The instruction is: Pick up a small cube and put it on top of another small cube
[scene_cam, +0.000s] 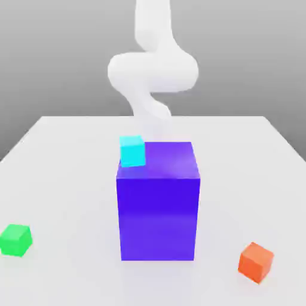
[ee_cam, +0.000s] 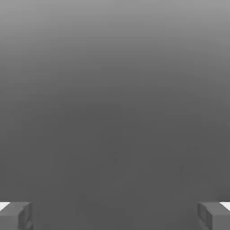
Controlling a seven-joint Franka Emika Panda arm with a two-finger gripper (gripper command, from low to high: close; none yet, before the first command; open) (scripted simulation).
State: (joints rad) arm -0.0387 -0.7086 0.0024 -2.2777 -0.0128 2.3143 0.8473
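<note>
**Nothing held yet, three small cubes to choose from**

On the white tabletop [scene_cam: 66,155], in the exterior view, a tall blue-purple block [scene_cam: 158,209] stands about in the middle. A small cyan cube [scene_cam: 132,150] shows at that block's upper corner on the exterior view's left; I cannot tell whether it rests on the block's top or sits on the tabletop behind it. A small green cube [scene_cam: 16,239] lies near the tabletop's near edge toward the exterior view's left, and a small orange-red cube [scene_cam: 256,262] lies near the near edge toward the exterior view's right, turned a little on its base. The green and orange-red cubes are well apart from each other and from the block. My white arm [scene_cam: 152,72] rises behind the block, beyond the far side of the things.

In the hand view, my fingers [ee_cam: 15,216] stand wide apart at the two sides of the picture, with nothing between them, over a plain grey ground. My gripper [ee_cam: 115,216] is therefore spread and empty.

I judge the task to be at its very start: no cube is grasped and none is stacked on another small cube. The next move, as I see it, calls for choosing one small cube, bringing my hand above it, lining my fingers up with two of its opposite faces and coming down around it. The tall block is an obstacle to keep clear of on the way.
</note>
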